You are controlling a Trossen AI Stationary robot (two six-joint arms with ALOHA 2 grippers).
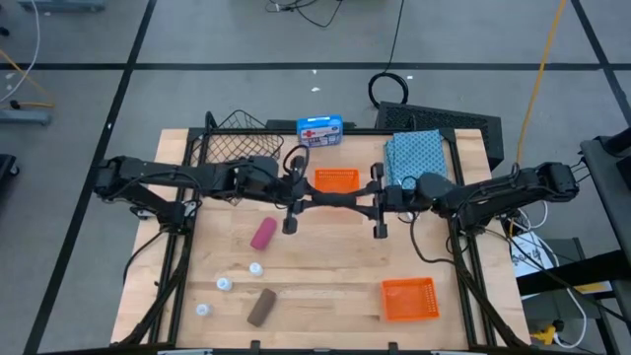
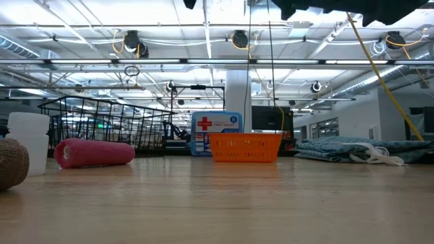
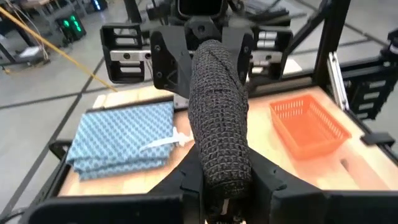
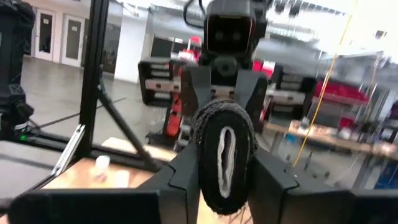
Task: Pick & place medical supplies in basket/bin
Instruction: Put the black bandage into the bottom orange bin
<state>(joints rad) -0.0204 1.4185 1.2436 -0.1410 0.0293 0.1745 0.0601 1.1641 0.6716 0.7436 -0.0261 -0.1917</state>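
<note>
Closest to the low camera, we see the brown roll at the picture's left edge, with a white vial and the pink roll just behind it on the surface. Above mid-surface both arms meet, and the black roll hangs in the air between them. The left pincer is closed on one end of it, a finger pressed to each side. The right pincer sits at the other end and grips it too. The basket stands at the far left corner, and the teal cloth lies folded at the far right.
</note>
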